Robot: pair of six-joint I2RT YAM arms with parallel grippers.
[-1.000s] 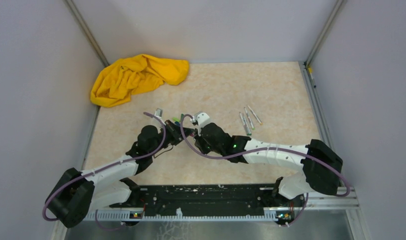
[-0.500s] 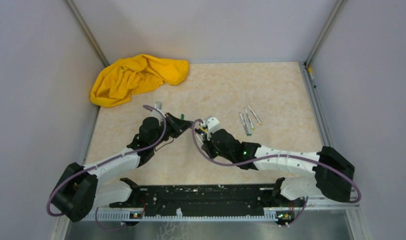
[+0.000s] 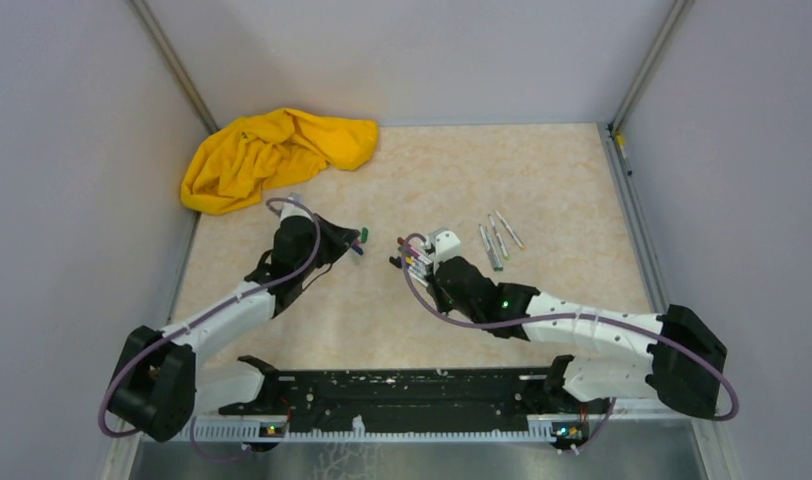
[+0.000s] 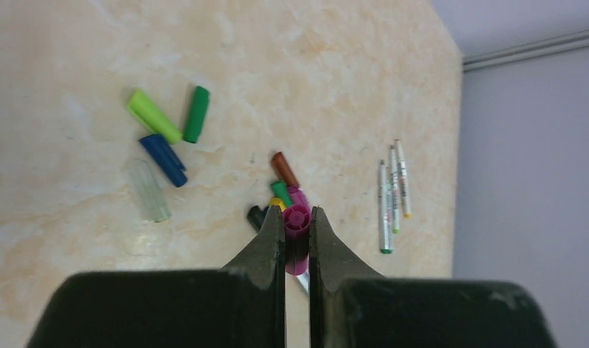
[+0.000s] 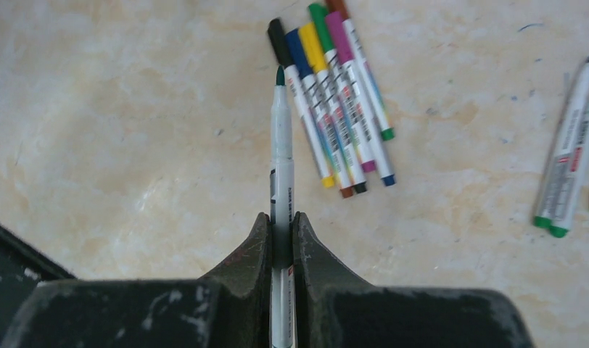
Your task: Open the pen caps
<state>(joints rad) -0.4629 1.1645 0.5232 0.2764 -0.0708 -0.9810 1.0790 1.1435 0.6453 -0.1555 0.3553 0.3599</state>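
Where your two arms reach out from the near edge, both grippers are closed on work. Your right gripper has its fingers clamped on the white barrel of an uncapped pen. The barrel runs straight out ahead of the jaws and ends in a bare dark green tip. Your left gripper has its fingers pinched on a magenta cap, with the cap's open mouth facing away from the wrist. From above, the two grippers stand apart, with bare table between them.

Just beside the held pen's tip in the right wrist view, six capped pens lie side by side and touching on the table. Their caps are black, blue, yellow, green, purple and brown, all at the same end. Whether the held tip touches the black-capped one cannot be told.

Further right, well apart from that row, three pens lie close together and nearly parallel. At least one shows a thin bare tip.

In the left wrist view, four loose caps lie on the table left of the fingers. A lime cap and a green cap are angled towards each other. A blue cap lies just beside the lime one, and a clear cap just beside the blue.

At the far left corner, a yellow cloth lies crumpled against the wall.
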